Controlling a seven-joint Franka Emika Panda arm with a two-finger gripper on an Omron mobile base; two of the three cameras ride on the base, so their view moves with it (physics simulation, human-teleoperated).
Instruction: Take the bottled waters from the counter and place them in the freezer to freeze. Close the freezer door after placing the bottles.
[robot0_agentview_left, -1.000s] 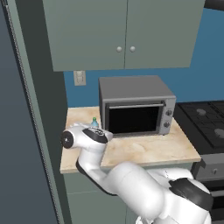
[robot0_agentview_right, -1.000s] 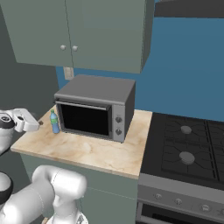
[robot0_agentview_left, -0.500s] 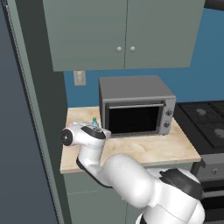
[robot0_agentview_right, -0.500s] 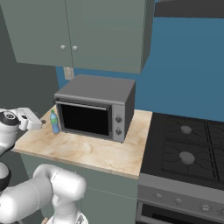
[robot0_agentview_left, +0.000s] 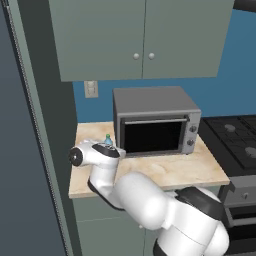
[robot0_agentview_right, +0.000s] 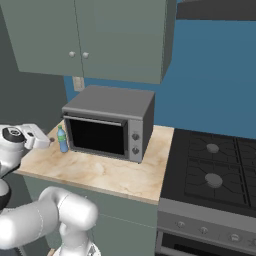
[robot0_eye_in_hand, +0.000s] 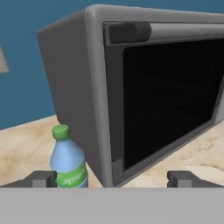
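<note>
Beige marbled stone worktop carrying a grey box-shaped toaster oven. A light blue plastic bottle with green cap and label stands upright just beside the oven's left front corner. The pincer, jaws fully spread and empty, faces the oven with one fingertip beside the bottle.

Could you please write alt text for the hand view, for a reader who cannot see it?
A small light blue water bottle with a green cap and label stands on the beige marbled counter, just left of a grey toaster oven with a dark glass door. The open gripper faces them, its left fingertip beside the bottle. A blue wall lies behind.
</note>
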